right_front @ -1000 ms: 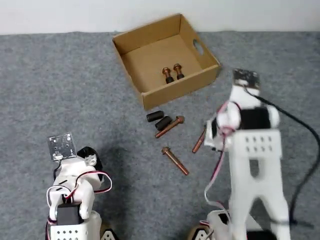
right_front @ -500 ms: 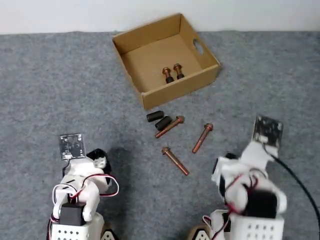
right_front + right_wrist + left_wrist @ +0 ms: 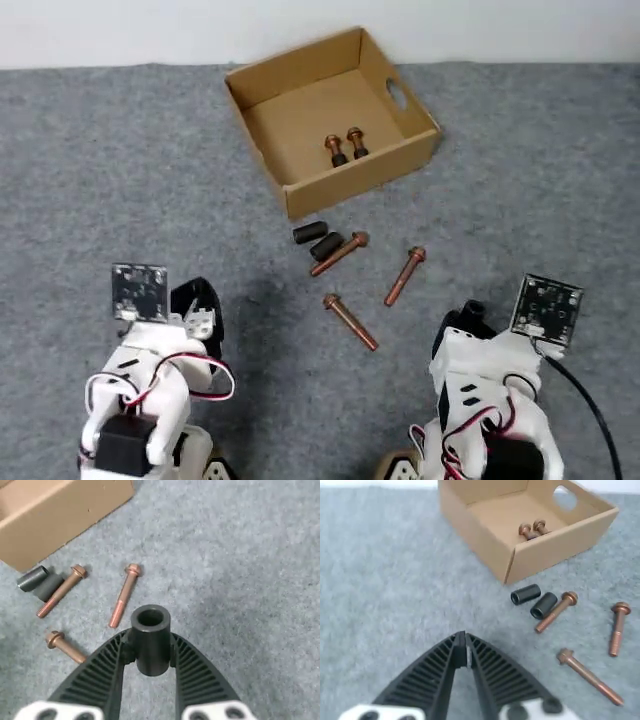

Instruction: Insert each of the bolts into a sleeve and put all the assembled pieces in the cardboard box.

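My right gripper [image 3: 149, 652] is shut on an upright black sleeve [image 3: 150, 639] at the near right of the table, with its bore facing the camera. My left gripper [image 3: 462, 642] is shut with nothing in it at the near left [image 3: 200, 305]. Three copper bolts [image 3: 340, 253] [image 3: 404, 276] [image 3: 350, 321] lie loose on the grey carpet between the arms and the cardboard box [image 3: 360, 180]. Two more black sleeves [image 3: 310, 232] [image 3: 327, 245] lie side by side just in front of the box. Inside it rest two assembled pieces [image 3: 343, 147].
The box stands at the back centre, near a white wall, with a hand hole [image 3: 397, 95] in its right side. Open carpet stretches to the left and right of the box and in front of both arms.
The right arm has drawn back from above the bolts to the near right and folded low. The left arm has shifted slightly. The loose bolts and sleeves lie as before.
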